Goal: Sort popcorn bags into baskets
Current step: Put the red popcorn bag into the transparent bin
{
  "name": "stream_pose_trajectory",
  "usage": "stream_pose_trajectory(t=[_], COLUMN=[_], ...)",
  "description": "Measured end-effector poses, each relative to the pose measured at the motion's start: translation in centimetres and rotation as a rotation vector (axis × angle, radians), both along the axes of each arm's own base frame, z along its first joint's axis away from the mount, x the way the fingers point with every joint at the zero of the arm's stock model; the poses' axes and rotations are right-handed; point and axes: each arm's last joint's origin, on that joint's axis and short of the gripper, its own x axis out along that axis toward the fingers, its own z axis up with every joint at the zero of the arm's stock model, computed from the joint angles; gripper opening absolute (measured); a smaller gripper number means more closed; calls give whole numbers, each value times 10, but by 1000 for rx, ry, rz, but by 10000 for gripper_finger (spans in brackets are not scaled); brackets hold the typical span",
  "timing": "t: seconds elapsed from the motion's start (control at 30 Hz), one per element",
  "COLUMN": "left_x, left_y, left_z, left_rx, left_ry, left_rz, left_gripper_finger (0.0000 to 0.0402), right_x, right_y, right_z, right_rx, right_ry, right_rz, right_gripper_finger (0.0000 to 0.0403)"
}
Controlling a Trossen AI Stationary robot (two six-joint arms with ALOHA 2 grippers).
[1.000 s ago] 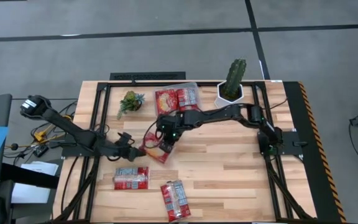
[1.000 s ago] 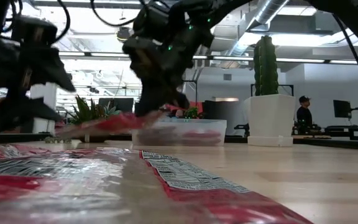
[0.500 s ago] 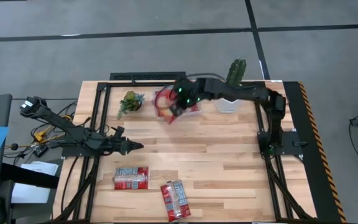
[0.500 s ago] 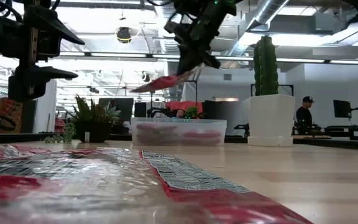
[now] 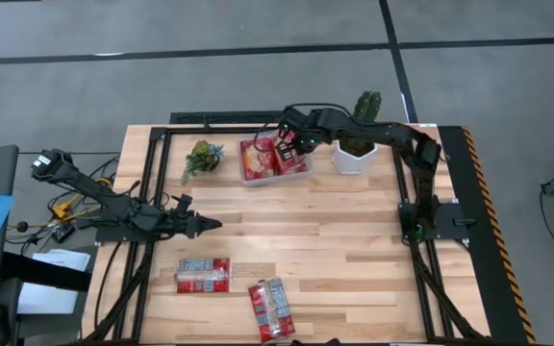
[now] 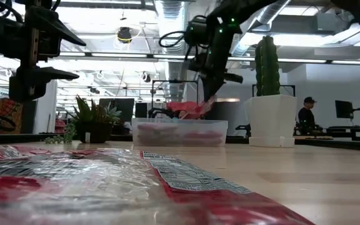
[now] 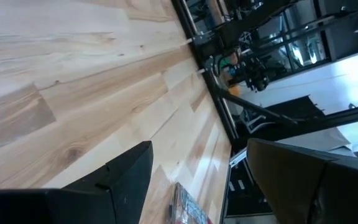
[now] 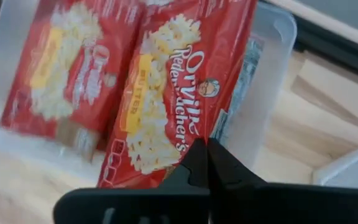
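Note:
The clear plastic basket (image 5: 306, 171) stands near the table's far edge and has red popcorn bags in it (image 8: 67, 74). My right gripper (image 5: 287, 146) hovers over it, shut on another red popcorn bag (image 8: 166, 106) with a cream-yellow picture. Two more bags lie flat on the near part of the table (image 5: 203, 275) (image 5: 270, 309). My left gripper (image 5: 210, 226) waits open at the table's left-middle, above bare wood and touching nothing. My right gripper pinches the popcorn bag by one short edge (image 8: 185, 149) between its two shut fingers, which come from above. The bag hangs tilted below the fingers (image 6: 189, 109), just over the basket's rim (image 6: 180, 122). Whether its lower end touches the bags inside, I cannot tell.
A white pot with a tall cactus (image 5: 356, 144) stands right beside the basket, under the right arm. A small green plant (image 5: 202, 157) sits to the basket's left. Bare wood fills the table's middle and right. A person stands far off in the room (image 6: 305, 115).
My right gripper has taken the bag from above the table's middle, swung it up and toward the far edge, then lowered it over the basket. The bag has gone from being held in the air above the wood to hanging just above the basket.

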Motion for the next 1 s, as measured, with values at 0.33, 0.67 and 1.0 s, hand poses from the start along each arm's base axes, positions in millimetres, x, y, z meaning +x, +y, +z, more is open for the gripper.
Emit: stream_pose_trajectory(t=[0.33, 0.67, 1.0], left_x=[0, 0, 1], left_y=[1, -6, -36], left_z=[0, 0, 38], left_rx=[3, 23, 183], left_ry=[-2, 28, 395], left_rz=[24, -209, -487], left_gripper_finger=[249, 249, 249], right_x=[-4, -7, -6], right_y=[-13, 17, 167], right_z=[-10, 9, 60], right_rx=[22, 57, 42], right_ry=[-41, -14, -99], right_rz=[-60, 114, 519], right_gripper_finger=[82, 201, 211])
